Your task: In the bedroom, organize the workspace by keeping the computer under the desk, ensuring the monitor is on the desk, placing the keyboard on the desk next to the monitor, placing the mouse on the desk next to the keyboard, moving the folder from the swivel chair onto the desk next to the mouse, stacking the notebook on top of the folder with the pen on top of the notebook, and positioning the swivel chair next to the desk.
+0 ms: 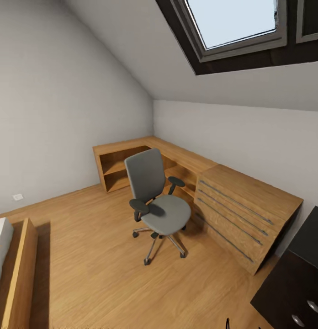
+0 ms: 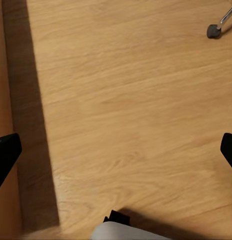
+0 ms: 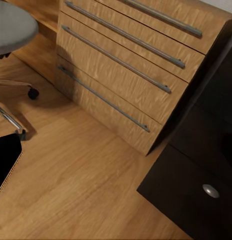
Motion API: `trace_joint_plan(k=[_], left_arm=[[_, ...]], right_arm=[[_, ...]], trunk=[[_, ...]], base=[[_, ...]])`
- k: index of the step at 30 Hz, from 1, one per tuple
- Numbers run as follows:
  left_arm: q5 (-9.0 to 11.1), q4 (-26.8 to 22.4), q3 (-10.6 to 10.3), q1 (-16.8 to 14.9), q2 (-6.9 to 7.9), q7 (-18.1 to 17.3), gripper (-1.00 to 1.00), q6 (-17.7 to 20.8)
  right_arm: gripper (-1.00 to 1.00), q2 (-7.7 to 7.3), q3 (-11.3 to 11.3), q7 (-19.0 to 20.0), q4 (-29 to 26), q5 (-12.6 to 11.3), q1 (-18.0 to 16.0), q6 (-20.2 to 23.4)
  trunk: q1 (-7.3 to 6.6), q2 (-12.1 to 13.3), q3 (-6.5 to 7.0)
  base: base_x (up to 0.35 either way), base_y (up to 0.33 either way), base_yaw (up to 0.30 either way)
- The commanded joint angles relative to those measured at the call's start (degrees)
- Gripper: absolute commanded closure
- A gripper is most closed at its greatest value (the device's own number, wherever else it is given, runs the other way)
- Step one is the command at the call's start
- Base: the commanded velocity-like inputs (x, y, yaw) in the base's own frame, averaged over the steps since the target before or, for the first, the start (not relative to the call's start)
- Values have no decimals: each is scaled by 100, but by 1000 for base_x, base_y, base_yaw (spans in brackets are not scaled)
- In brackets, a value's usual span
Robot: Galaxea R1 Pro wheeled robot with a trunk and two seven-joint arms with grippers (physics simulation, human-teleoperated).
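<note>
The swivel chair [image 1: 156, 201] stands at the centre of the head view, just beside the wooden desk [image 1: 186, 157] that runs from mid-frame to the drawer unit [image 1: 243, 210] at right. Its grey seat looks bare — no folder is visible. The chair should roll easily on its casters (likely swivelling if pushed off-centre), so the stiff backrest edge or an armrest seems the best hold. The left gripper [image 2: 116, 150] stands wide over bare floor; whether the right is open, I cannot tell.
</note>
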Motion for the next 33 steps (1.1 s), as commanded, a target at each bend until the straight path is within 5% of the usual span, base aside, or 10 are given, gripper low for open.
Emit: trace_joint_plan(k=[1, 18, 24, 33], left_arm=[[-61, -12, 51, 1, -5, -32, -100, 2], [-91, -10, 56, 1, -4, -32, -100, 11], [-91, -10, 61, 1, -4, -29, -100, 11], [-91, -10, 68, 1, -1, -24, -100, 13]], right_arm=[[-100, 5, 50, -37, -1, -37, -3, -13], [-100, 55, 76, -216, -5, -32, -3, -24], [-100, 223, 92, -242, 9, 11, -3, -27], [-100, 277, 98, -239, 12, 16, -3, -20]], trunk=[[1, -4, 0], [1, -4, 105], [1, -4, 145], [1, -4, 204]], base=[[1, 0, 231], [4, 1, 222], [253, 120, 208], [279, 144, 209]])
